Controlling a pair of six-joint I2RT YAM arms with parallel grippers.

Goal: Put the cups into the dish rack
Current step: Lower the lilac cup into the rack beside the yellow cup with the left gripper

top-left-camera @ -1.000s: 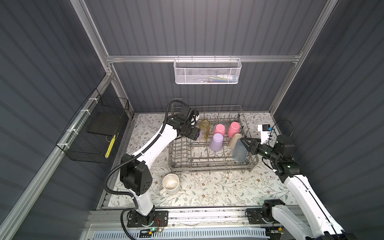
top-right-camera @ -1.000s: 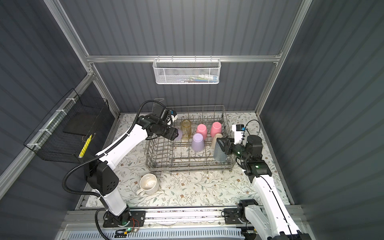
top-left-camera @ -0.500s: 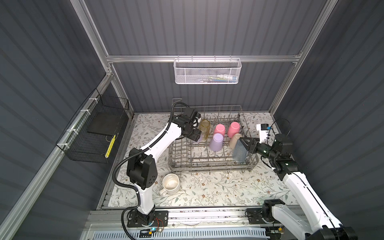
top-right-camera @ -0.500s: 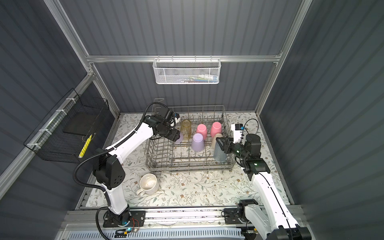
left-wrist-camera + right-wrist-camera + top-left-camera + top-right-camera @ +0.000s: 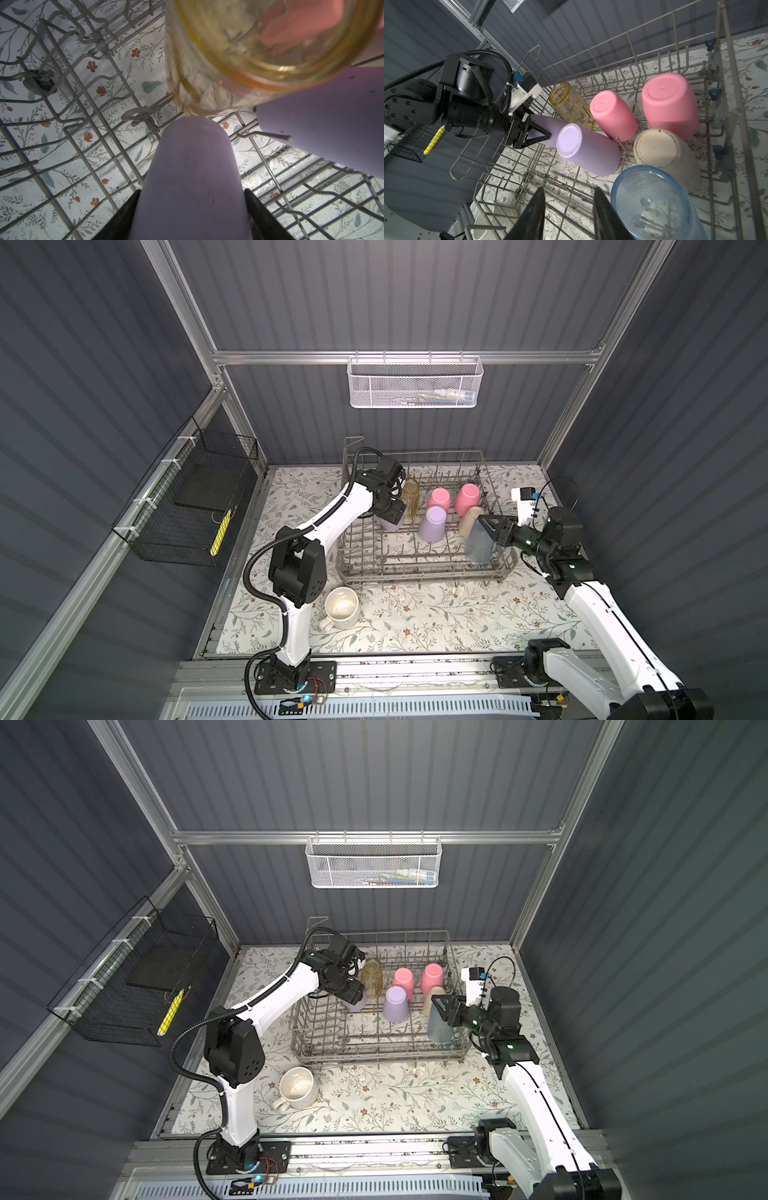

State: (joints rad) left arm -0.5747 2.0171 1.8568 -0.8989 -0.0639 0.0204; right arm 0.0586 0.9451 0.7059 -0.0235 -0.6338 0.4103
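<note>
Left wrist view: left hand [image 5: 191,190] grips a lilac cup [image 5: 192,162] inside the dish rack [image 5: 415,574], wrist angled downward; right wrist view: right hand [image 5: 568,189] half open, empty, beside the blue tumbler [image 5: 654,207].

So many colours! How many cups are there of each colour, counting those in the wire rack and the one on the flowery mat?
pink cups: 2
lilac cups: 2
beige cup: 1
clear yellow tumbler: 1
clear blue tumbler: 1
cream mug: 1
Total: 8
</note>
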